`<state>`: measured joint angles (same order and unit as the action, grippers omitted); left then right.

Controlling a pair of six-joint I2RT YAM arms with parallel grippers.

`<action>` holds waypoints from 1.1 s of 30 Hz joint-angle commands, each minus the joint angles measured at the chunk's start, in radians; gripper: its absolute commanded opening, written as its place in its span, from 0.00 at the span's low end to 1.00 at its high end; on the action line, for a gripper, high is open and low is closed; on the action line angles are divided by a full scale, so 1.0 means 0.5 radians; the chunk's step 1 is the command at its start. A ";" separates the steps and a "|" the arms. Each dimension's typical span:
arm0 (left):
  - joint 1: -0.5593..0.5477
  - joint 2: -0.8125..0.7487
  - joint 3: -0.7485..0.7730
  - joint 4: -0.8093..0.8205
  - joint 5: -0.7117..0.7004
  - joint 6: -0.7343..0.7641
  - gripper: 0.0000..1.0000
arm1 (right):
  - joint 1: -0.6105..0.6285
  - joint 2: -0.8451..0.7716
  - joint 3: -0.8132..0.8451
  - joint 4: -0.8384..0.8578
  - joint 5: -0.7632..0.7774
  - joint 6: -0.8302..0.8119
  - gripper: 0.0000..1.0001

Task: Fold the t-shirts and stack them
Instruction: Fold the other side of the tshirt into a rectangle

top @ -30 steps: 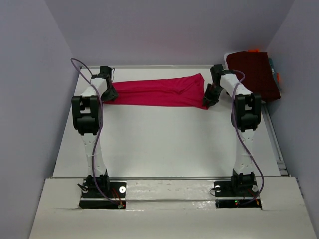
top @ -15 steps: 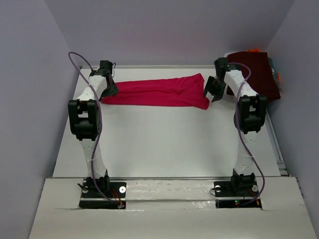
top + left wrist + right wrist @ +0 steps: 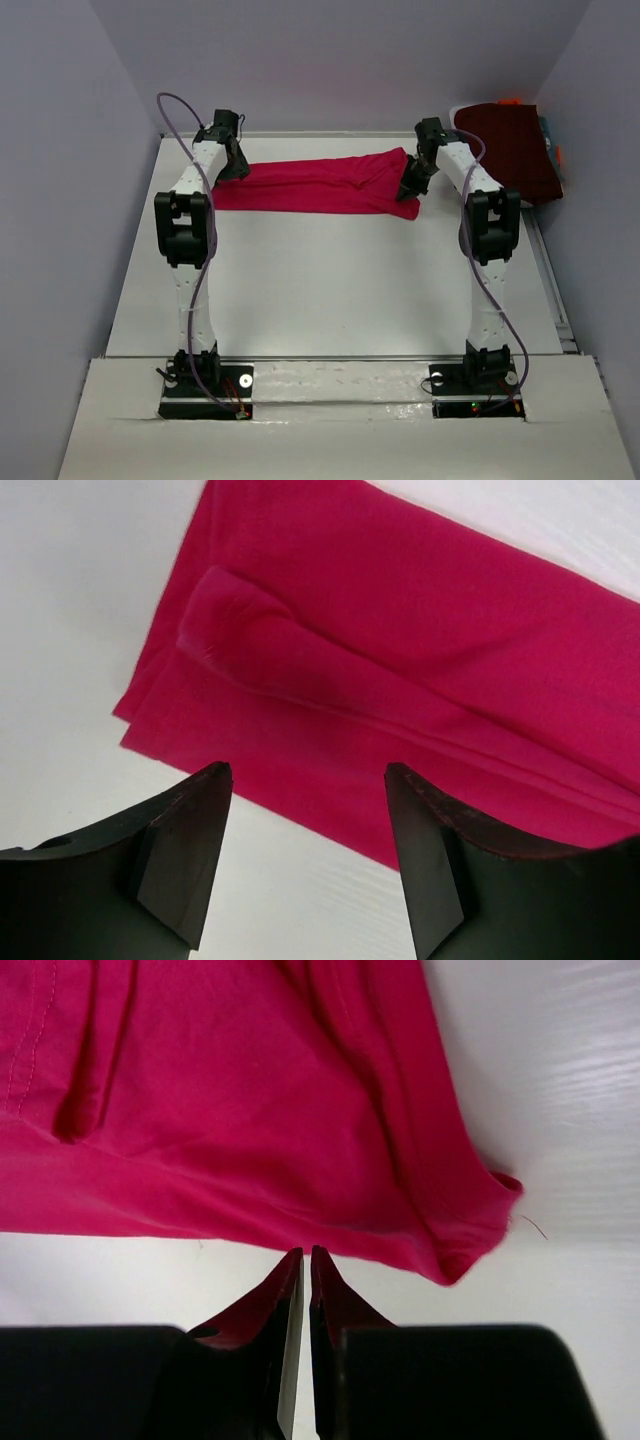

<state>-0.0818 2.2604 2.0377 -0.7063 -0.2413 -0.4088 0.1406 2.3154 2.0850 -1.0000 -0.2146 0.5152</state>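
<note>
A crimson-pink t-shirt [image 3: 320, 185] lies folded into a long strip across the far part of the white table [image 3: 330, 290]. My left gripper [image 3: 232, 165] hovers over its left end, open, with nothing between the fingers. In the left wrist view the gripper [image 3: 307, 768] straddles the near edge of the shirt [image 3: 400, 630]. My right gripper [image 3: 408, 188] is at the shirt's right end. In the right wrist view this gripper [image 3: 305, 1250] is shut. Its tips just meet the near hem of the shirt [image 3: 250, 1090], close to the corner, and no cloth shows between them. A dark maroon folded t-shirt [image 3: 510, 150] lies at the far right.
Orange and teal items [image 3: 555, 155] peek out behind the maroon garment by the right wall. A rail [image 3: 548, 270] runs along the table's right edge. Grey walls close in the left, the right and the back.
The right gripper shifted a little at the shirt's right end and shut. The left gripper shifted a little right and farther, over the left end, and stayed open.
</note>
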 commanded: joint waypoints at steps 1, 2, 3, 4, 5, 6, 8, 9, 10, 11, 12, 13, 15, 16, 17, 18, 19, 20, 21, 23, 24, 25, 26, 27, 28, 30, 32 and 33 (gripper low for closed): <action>-0.014 0.130 0.155 -0.066 0.044 0.032 0.70 | 0.047 0.127 0.131 0.104 -0.135 0.053 0.12; -0.014 0.145 0.171 -0.081 0.059 0.029 0.68 | 0.047 0.149 0.171 0.092 -0.154 0.053 0.12; -0.014 0.149 0.153 -0.085 0.059 0.026 0.67 | 0.047 0.170 0.183 0.089 -0.154 0.053 0.12; -0.033 0.121 0.116 -0.045 0.053 0.026 0.65 | 0.065 0.192 0.187 0.092 -0.154 0.053 0.11; -0.033 0.103 0.073 -0.029 0.047 0.029 0.64 | 0.066 0.201 0.184 0.107 -0.157 0.053 0.11; -0.033 0.087 0.000 -0.014 0.047 0.026 0.63 | 0.066 0.207 0.184 0.110 -0.160 0.053 0.11; -0.033 0.041 -0.099 0.026 0.016 0.020 0.61 | 0.066 0.238 0.177 0.125 -0.154 0.053 0.11; -0.033 0.032 -0.124 0.032 0.001 0.017 0.60 | 0.066 0.250 0.171 0.129 -0.154 0.050 0.11; -0.033 0.032 -0.142 0.038 -0.011 0.017 0.60 | 0.066 0.263 0.168 0.129 -0.154 0.050 0.11; -0.033 0.038 -0.160 0.038 -0.024 0.017 0.60 | 0.066 0.278 0.165 0.129 -0.154 0.047 0.11; -0.033 0.053 -0.179 0.029 -0.042 0.014 0.55 | 0.066 0.299 0.144 0.129 -0.160 0.043 0.10; -0.033 0.060 -0.185 0.029 -0.051 0.011 0.55 | 0.066 0.299 0.144 0.138 -0.157 0.043 0.10; -0.033 0.087 -0.194 -0.005 -0.063 0.005 0.48 | 0.066 0.290 0.070 0.165 -0.160 0.040 0.10; -0.033 0.093 -0.191 -0.044 -0.060 -0.008 0.39 | 0.066 0.284 0.024 0.168 -0.154 0.034 0.09; -0.033 0.090 -0.200 -0.060 -0.060 -0.008 0.36 | 0.066 0.275 -0.003 0.169 -0.154 0.031 0.09; -0.051 0.084 -0.240 -0.066 -0.051 -0.014 0.33 | 0.066 0.251 -0.028 0.169 -0.148 0.022 0.09; -0.051 0.054 -0.271 -0.066 -0.051 -0.014 0.32 | 0.066 0.232 -0.059 0.169 -0.139 0.019 0.09; -0.051 0.035 -0.298 -0.060 -0.057 -0.017 0.30 | 0.066 0.211 -0.129 0.184 -0.126 0.010 0.09; -0.051 0.005 -0.350 -0.066 -0.063 -0.029 0.27 | 0.066 0.189 -0.160 0.190 -0.108 0.007 0.09; -0.051 -0.020 -0.394 -0.091 -0.030 -0.032 0.25 | 0.066 0.140 -0.233 0.187 -0.089 -0.009 0.09; -0.051 -0.032 -0.412 -0.100 -0.024 -0.035 0.24 | 0.066 0.125 -0.264 0.187 -0.086 -0.012 0.09; -0.072 -0.066 -0.464 -0.106 -0.015 -0.035 0.22 | 0.066 0.109 -0.292 0.187 -0.086 -0.012 0.09; -0.073 -0.087 -0.495 -0.106 -0.002 -0.032 0.18 | 0.066 0.073 -0.316 0.190 -0.086 -0.021 0.09; -0.073 -0.106 -0.519 -0.106 0.001 -0.035 0.17 | 0.066 0.054 -0.347 0.193 -0.080 -0.024 0.09; -0.091 -0.152 -0.574 -0.106 0.010 -0.035 0.17 | 0.066 0.033 -0.408 0.190 -0.071 -0.027 0.08; -0.109 -0.222 -0.642 -0.118 0.022 -0.032 0.17 | 0.066 -0.044 -0.500 0.193 -0.043 -0.033 0.08; -0.109 -0.265 -0.679 -0.127 0.041 -0.029 0.17 | 0.066 -0.132 -0.556 0.184 -0.016 -0.042 0.08; -0.134 -0.320 -0.725 -0.134 0.056 -0.029 0.17 | 0.066 -0.163 -0.607 0.178 -0.010 -0.046 0.08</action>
<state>-0.1242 2.1952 1.7382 -0.6914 -0.2352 -0.4240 0.1654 2.3070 1.8763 -0.8654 -0.3073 0.5323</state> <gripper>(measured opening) 0.177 0.085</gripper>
